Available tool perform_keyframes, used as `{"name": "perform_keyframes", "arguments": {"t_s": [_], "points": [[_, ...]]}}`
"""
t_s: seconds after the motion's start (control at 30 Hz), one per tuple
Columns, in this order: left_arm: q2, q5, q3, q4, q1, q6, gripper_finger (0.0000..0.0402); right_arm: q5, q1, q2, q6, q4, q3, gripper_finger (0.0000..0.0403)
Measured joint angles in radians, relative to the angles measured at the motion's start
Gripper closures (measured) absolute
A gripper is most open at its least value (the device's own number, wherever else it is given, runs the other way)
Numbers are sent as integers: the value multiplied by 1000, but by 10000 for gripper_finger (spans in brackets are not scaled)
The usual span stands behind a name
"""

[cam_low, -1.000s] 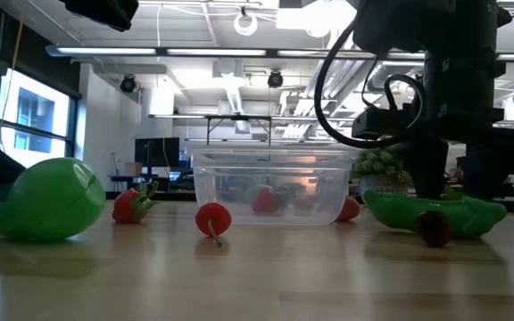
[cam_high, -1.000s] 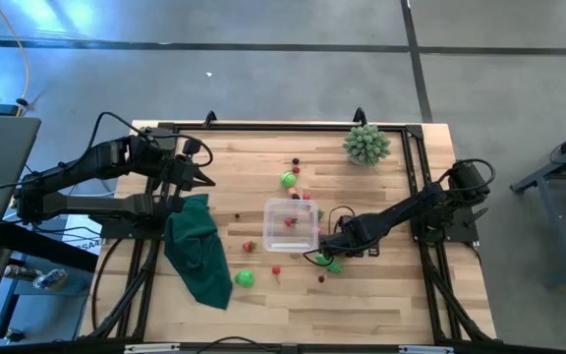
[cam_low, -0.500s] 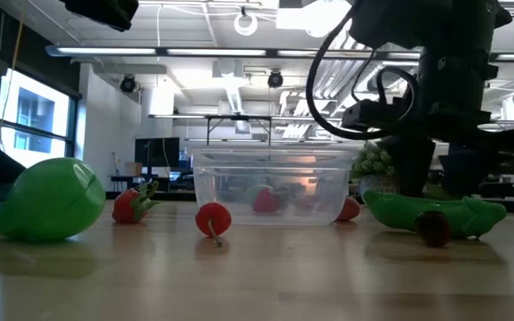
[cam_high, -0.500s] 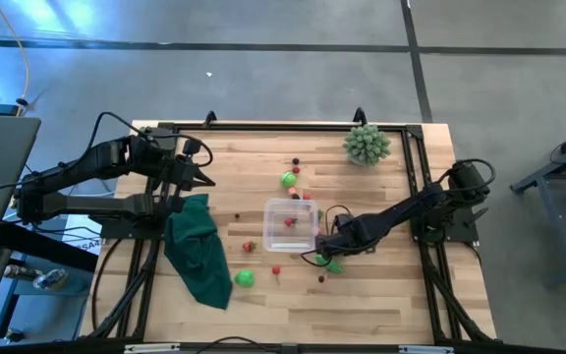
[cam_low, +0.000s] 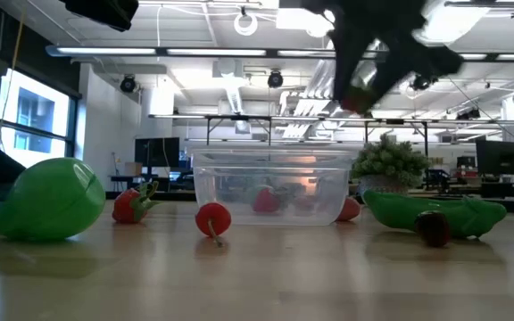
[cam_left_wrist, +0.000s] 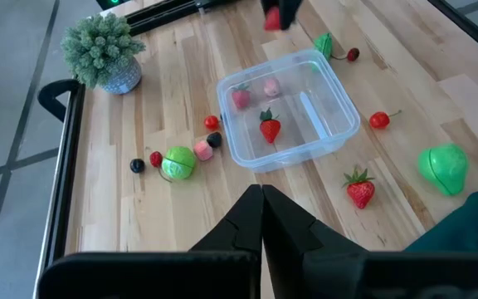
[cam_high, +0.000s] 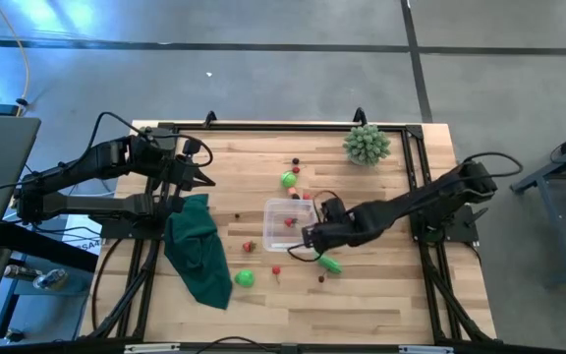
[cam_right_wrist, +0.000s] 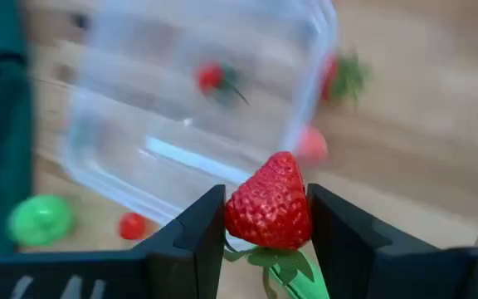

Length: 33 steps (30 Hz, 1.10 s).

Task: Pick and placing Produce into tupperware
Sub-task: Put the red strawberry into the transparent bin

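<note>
Red strawberry (cam_right_wrist: 269, 202), green leaves pointing down, sits clamped between the two dark fingers (cam_right_wrist: 191, 228) of the right end effector (cam_high: 310, 236), lifted off the wooden surface (cam_high: 381, 295). Just beyond and beneath it stands the clear tupperware (cam_high: 292, 224), which already holds a strawberry. Close behind the end effector lie a bright green elongated pod (cam_high: 329, 264) and a small dark red piece (cam_high: 321, 279); farther off rest a cherry (cam_high: 276, 269), another strawberry (cam_high: 249, 246) and a round green fruit (cam_high: 245, 278). The left end effector (cam_high: 207, 180), clenched on nothing, hovers well apart above a dark green cloth (cam_high: 198, 251).
</note>
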Motion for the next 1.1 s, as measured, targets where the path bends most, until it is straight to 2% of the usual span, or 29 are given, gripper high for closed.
{"name": "perform_keyframes", "arguments": {"t_s": [0.1,0.2,0.37,0.67,0.87,1.1], "points": [[0,0,0,0,0,0,401,33,-37,0,-149,-13,95,261],[0,0,0,0,0,0,401,17,-85,2,-291,-9,177,261],[0,0,0,0,0,0,401,-110,-172,56,-462,-15,257,261],[0,0,0,0,0,0,401,-421,-252,295,-673,-4,272,261],[0,0,0,0,0,0,401,-482,-253,400,-767,22,272,261],[0,0,0,0,0,0,401,-489,-255,435,-815,26,272,261]]}}
